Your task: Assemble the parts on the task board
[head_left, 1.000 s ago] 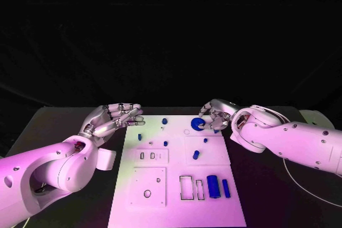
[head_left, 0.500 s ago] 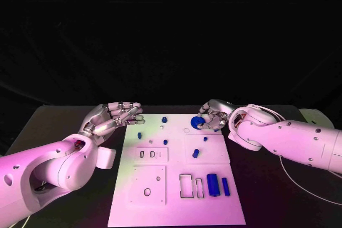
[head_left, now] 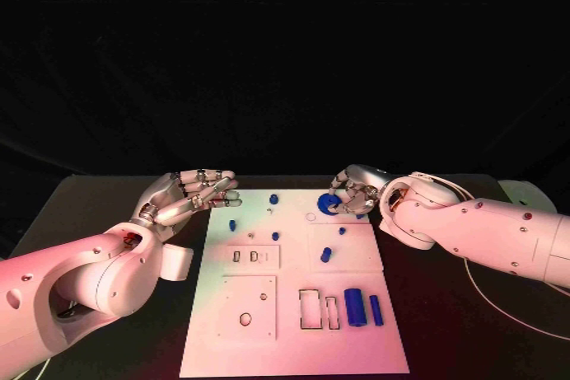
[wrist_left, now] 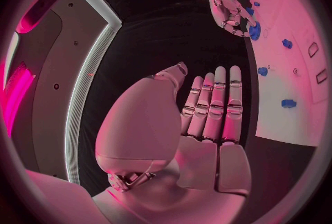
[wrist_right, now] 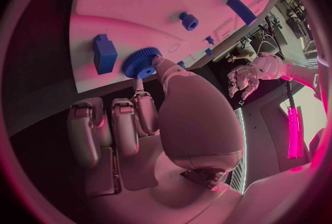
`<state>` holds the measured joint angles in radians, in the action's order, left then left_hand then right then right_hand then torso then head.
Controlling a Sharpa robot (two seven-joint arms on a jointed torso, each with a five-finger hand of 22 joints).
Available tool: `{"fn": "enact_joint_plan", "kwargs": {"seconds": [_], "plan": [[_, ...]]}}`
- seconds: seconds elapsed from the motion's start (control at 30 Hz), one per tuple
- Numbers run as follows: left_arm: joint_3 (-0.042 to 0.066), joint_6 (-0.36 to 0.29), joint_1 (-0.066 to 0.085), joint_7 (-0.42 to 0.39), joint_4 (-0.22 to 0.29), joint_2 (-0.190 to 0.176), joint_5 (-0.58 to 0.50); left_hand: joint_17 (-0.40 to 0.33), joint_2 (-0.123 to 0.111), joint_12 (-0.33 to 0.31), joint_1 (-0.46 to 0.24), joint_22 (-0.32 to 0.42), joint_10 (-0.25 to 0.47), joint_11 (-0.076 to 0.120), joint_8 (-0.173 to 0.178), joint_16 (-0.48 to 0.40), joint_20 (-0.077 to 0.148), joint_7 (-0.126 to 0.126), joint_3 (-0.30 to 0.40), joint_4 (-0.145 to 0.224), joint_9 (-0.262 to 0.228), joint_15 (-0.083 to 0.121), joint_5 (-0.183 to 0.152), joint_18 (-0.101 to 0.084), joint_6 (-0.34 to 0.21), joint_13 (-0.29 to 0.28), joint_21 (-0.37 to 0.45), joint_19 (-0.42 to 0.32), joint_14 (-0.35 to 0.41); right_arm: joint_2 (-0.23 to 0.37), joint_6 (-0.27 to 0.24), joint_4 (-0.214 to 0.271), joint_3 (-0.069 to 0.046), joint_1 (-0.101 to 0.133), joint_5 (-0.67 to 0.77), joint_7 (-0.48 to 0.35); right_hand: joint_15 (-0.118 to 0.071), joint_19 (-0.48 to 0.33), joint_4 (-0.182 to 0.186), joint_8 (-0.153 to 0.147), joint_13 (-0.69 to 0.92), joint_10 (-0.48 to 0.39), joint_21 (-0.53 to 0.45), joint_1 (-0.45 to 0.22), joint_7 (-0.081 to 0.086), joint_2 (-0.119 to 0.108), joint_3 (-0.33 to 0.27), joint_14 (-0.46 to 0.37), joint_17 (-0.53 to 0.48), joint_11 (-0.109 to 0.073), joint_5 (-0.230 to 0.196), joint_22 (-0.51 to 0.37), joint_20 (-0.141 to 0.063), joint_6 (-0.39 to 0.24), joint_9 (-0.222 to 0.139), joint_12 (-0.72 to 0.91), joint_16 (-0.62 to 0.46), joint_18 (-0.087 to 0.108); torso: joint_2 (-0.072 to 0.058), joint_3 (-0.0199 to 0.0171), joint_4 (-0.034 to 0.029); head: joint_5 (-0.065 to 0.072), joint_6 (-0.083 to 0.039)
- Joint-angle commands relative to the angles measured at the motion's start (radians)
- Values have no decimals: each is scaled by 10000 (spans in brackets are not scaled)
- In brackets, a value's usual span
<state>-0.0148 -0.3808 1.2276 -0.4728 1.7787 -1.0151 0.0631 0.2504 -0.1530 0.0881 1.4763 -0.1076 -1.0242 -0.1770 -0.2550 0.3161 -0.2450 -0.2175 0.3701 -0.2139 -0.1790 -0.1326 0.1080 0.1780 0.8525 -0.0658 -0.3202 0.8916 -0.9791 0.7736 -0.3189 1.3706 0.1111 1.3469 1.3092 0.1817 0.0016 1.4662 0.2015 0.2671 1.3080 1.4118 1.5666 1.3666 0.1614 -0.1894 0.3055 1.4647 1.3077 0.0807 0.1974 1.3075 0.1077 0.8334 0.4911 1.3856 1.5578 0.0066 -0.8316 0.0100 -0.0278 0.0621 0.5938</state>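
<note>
The right hand [head_left: 354,192] is closed around a blue gear [head_left: 328,202], still on the task board [head_left: 297,347] near its far edge. The left hand [head_left: 190,196] is kept empty, fingers apart, beside the board's far left corner. Blue parts, a cylinder [head_left: 354,304] among them, are scattered across the board on the black table [head_left: 107,223].

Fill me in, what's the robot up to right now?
It's assembling blue parts on the white task board. The right hand holds a blue gear on the board near its far edge, pinched at the fingertips. The left hand hovers beside the board's far left corner, fingers apart, holding nothing. Several blue pegs and two blue bars sit on the board.
</note>
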Motion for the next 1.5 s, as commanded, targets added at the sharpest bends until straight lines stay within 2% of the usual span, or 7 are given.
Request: {"fn": "enact_joint_plan", "kwargs": {"seconds": [0.03, 0.33, 0.57, 0.87, 1.13, 1.27, 1.5], "plan": [[7, 202, 11, -34, 16, 11, 20, 14, -63, -58, -25, 9, -20, -46, 55, -50, -13, -189, 50, 12, 13, -26, -32, 52, -43, -12, -27, 59, 51, -10, 112, 8, 39, -68, 491, 273, 13, 1046, -46, 133, 1195, 221, 42, 248, -57, 245, 423, 1013, 2411, -80, -132, 2633, 31, 396, 28, 241, 60, -66, -2, 5, 0, 6, 10], [7, 224, 11, -17, 8, 13, 20, 14, -63, -58, -25, 9, -20, -46, 55, -50, -13, -189, 50, 12, 13, -26, -32, 52, -43, -12, -27, 59, 51, 16, -727, 274, 40, -121, 1538, 477, -183, 1046, -143, 303, 1640, 658, 42, 117, -318, 162, 1021, 1024, 2460, -304, -417, 2633, -146, 1105, 79, 746, 76, -66, 3, 4, -2, 15, 15], [7, 242, 11, -6, -3, 21, 20, 21, -53, -66, -26, 13, -25, -46, 56, -54, -13, -188, 67, 15, 14, -26, -30, 52, -40, -13, -26, 58, 55, 84, -1600, 641, 39, -152, 2306, 646, -209, 1046, -124, 322, 1755, 770, 42, -5, -350, 96, 1061, 1026, 2472, -331, -473, 2633, -174, 1181, 100, 875, 80, -66, 7, 9, -3, 12, 0], [7, 245, 11, 0, -25, 39, 20, 26, -45, -74, -18, 15, -25, -46, 59, -57, -13, -188, 82, 22, 15, -25, -27, 53, -41, -13, -26, 58, 56, 231, -2371, 1400, 8, -122, 2992, 936, -238, 1046, -54, 320, 1796, 808, 42, -225, -377, -36, 1111, 1019, 2438, -358, -197, 2633, -208, 1226, 133, 916, 70, -66, 9, 15, -9, -23, -41], [7, 256, 11, -8, -54, 63, 20, 30, -38, -82, -7, 17, -25, -45, 61, -60, -12, -187, 100, 33, 16, -25, -25, 53, -43, -12, -26, 58, 59, -214, -2472, 1893, -8, -96, 3372, 1072, -241, 1046, -22, 308, 1802, 814, 42, -294, -375, -67, 1114, 1019, 2437, -358, -173, 2633, -213, 1217, 138, 921, 69, -66, -4, 7, -16, -88, -28], [7, 265, 11, -17, -74, 87, 20, 31, -38, -82, -8, 17, -25, -45, 62, -60, -12, -187, 100, 33, 16, -25, -25, 53, -43, -12, -26, 58, 59, -637, -2451, 1777, -7, -98, 3412, 1091, -241, 1046, -18, 305, 1793, 806, 42, -303, -375, -72, 1113, 1018, 2430, -357, -174, 2633, -213, 1213, 138, 911, 67, -66, -7, 21, -46, -80, -7], [7, 250, 11, -28, -85, 115, 20, 31, -38, -82, -8, 17, -25, -45, 62, -60, -12, -187, 100, 33, 16, -25, -25, 53, -43, -12, -26, 58, 59, -1470, -2370, 1234, 36, -153, 3440, 1060, -241, 1046, -16, 301, 1785, 797, 42, -308, -375, -73, 1118, 1015, 2418, -358, -172, 2633, -214, 1209, 138, 901, 63, -66, -17, 25, -25, -128, 2]]}}
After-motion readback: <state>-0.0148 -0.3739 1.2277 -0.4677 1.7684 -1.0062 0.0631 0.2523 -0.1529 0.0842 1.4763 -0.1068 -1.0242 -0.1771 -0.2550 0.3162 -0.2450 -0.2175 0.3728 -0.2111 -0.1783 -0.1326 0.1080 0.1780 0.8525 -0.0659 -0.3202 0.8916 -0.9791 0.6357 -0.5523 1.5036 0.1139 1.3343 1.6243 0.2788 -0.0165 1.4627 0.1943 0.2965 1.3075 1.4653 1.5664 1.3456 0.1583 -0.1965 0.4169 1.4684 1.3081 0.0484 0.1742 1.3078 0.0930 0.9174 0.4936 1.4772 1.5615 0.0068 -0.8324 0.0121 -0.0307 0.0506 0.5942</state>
